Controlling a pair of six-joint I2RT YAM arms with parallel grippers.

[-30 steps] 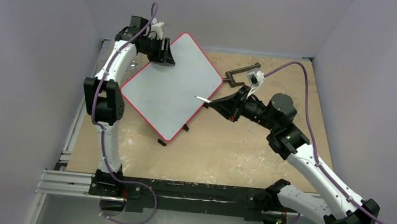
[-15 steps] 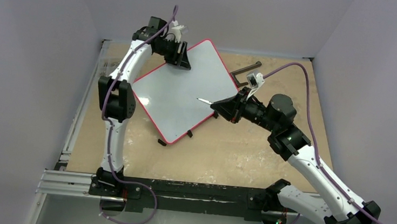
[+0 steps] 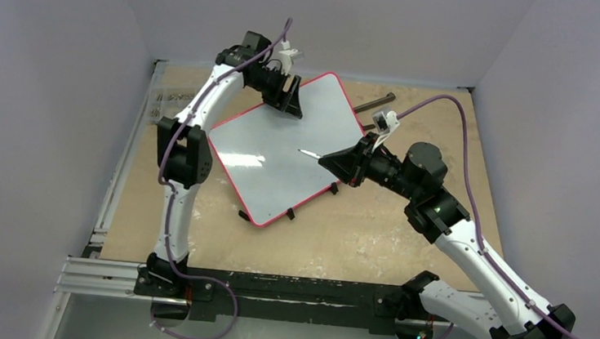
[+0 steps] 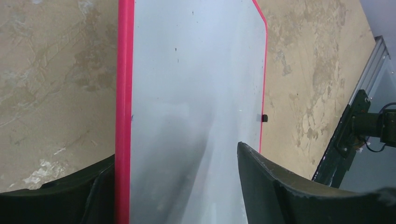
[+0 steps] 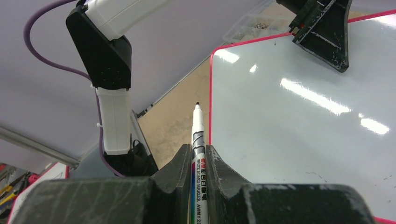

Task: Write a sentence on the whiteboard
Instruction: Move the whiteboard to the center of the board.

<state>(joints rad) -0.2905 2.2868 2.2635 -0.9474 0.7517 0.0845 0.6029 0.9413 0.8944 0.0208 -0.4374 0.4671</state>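
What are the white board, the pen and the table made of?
The whiteboard looks like a smooth, glossy coated sheet, because bright light streaks glint on it. Its red rim seems to be plastic. The marker looks like shiny white plastic with printed letters. The table seems to be worn, matte wood board, tan with pale blotches.

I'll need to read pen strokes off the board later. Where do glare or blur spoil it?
Top view: one glare streak on the whiteboard. Right wrist: several bright streaks across it, marker sharp. Left wrist: no glare, but grey shadow and softness near the left fingers.
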